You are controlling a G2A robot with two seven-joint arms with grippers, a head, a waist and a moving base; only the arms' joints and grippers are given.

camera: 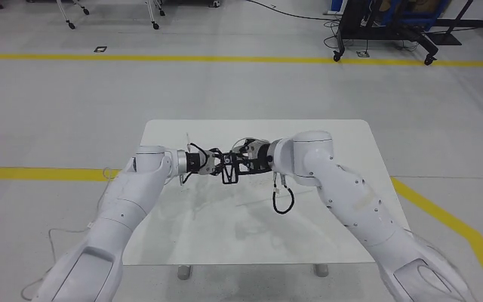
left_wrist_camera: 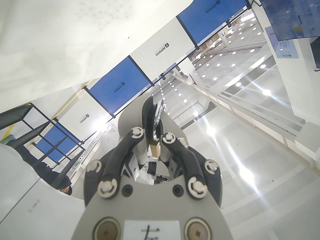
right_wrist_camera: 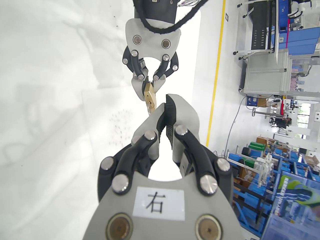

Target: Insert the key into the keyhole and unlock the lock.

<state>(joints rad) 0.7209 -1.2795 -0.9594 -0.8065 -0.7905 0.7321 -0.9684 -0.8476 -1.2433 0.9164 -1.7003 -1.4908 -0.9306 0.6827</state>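
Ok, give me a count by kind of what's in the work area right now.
Padlock: 1
Grippers: 2, left gripper and right gripper
Table: 1
Total: 4

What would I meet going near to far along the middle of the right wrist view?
Right gripper → brass lock → left gripper, shut on it → black cable at that arm's wrist.

Small brass padlock (right_wrist_camera: 150, 99), clamped at its far end between the left end effector (right_wrist_camera: 148, 84) fingertips and held in the air off the tabletop (right_wrist_camera: 50, 51). Its keyhole face points at the right end effector (right_wrist_camera: 163, 112), just beside those closed fingertips.
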